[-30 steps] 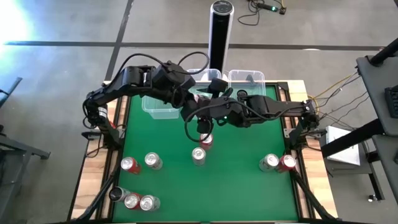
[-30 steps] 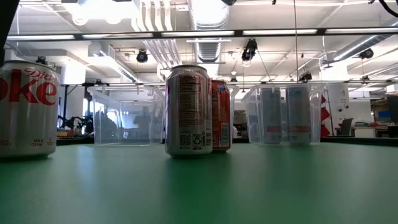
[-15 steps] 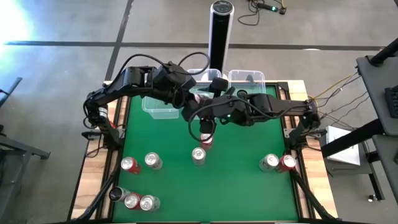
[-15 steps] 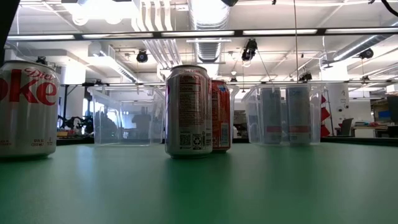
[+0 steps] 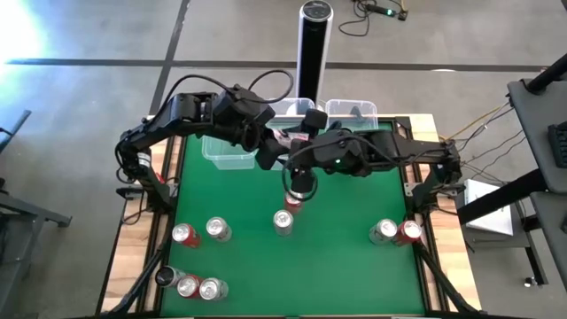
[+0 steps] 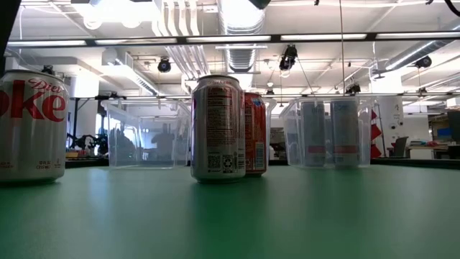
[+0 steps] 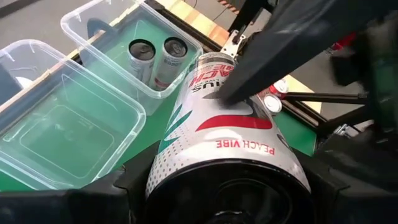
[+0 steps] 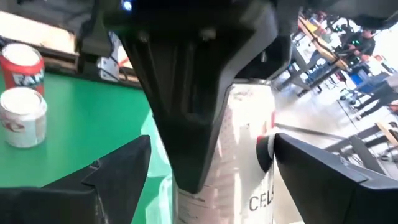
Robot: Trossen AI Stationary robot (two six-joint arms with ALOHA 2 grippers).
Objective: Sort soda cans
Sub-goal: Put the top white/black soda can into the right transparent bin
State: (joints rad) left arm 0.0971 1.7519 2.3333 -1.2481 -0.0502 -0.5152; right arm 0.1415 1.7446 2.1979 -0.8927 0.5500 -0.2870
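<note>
Above the far middle of the green table (image 5: 354,266): the two arms meet in the air.

- The left gripper (image 7: 227,186) is clamped round the lower body of a white-silver metal soda can with red and green markings (image 7: 217,124). The can lies tilted in its fingers and is clear of the table.
- The right gripper (image 8: 211,149) has come in from the opposite side, directly facing the left one, and the same can stands between its two sides. One of its dark fingers (image 7: 280,56) lies across the can's upper part. Whether it has closed on the can, I cannot tell.
- Beyond the left gripper is a clear rectangular plastic tub (image 7: 99,43) holding two upright black-topped cans (image 7: 142,53). Just beside it is a second clear tub (image 7: 68,134) with nothing in it.
- Below the grippers, a red can (image 5: 292,202) and a silver can (image 5: 283,221) stand on the table. More cans wait nearer the front edge.

Step in hand, as I judge it: passing one can from arm to arm, partway through the sort.

Next move: the receiving gripper needs a firm hold before the other lets go, or the can will drop onto the cans underneath. The can then goes to the tub that matches its kind.
</note>
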